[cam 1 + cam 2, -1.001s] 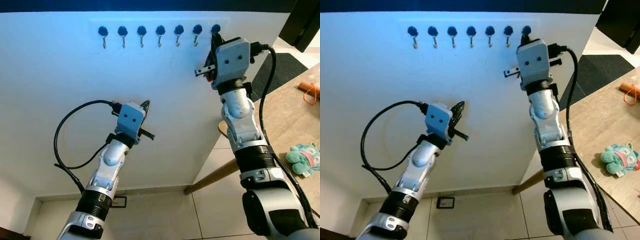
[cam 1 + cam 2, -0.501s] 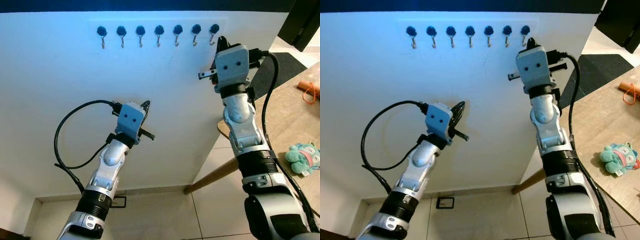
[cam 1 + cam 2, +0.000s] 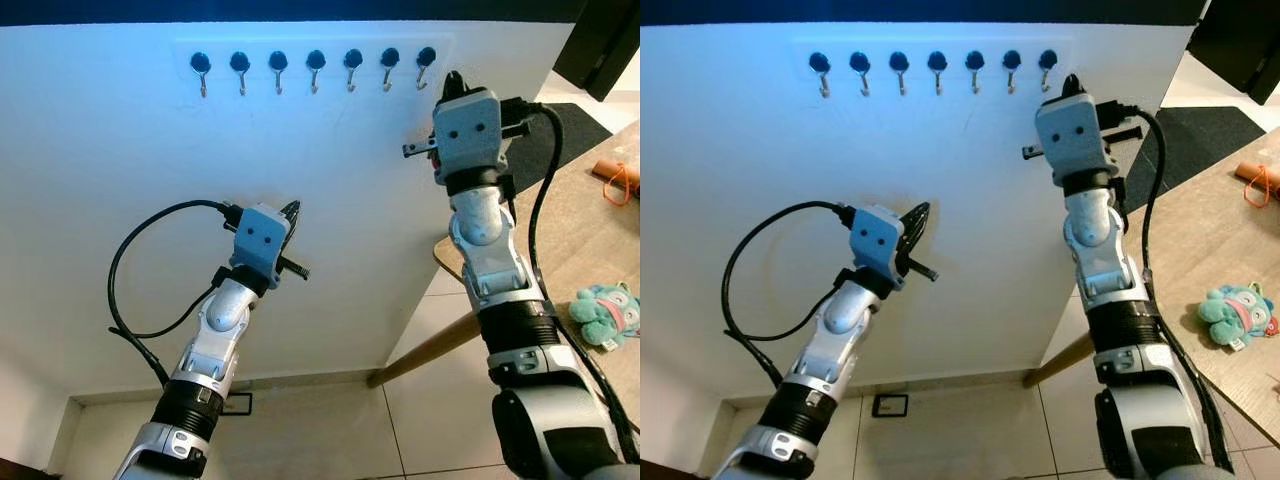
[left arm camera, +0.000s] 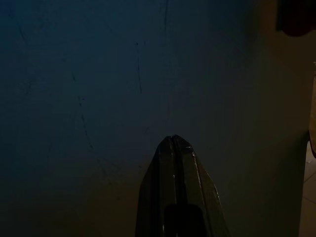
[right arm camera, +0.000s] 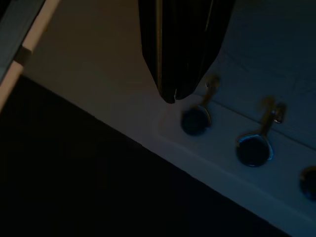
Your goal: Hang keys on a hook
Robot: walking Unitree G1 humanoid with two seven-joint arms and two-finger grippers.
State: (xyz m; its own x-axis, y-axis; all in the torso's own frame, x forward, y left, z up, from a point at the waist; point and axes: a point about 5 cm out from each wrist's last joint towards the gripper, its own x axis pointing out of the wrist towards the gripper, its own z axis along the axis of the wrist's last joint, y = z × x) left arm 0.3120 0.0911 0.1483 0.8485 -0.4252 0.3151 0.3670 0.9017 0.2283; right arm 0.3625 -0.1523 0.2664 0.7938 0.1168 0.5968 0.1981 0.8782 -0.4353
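A row of several dark-capped metal hooks runs along the top of a white wall panel. My right gripper is raised just right of and slightly below the rightmost hook. In the right wrist view its fingers are shut, with their tip close beside that hook. I cannot make out any keys between the fingers or on a hook. My left gripper is held lower against the wall, and its fingers are shut with nothing in them.
A wooden table stands at the right with a slanted leg. It carries a teal plush toy and an orange object. A dark mat lies on the floor beyond. A small black-framed object lies on the floor.
My right gripper has shifted to the right, off the rightmost hook, which now shows in full. The left arm has not moved.
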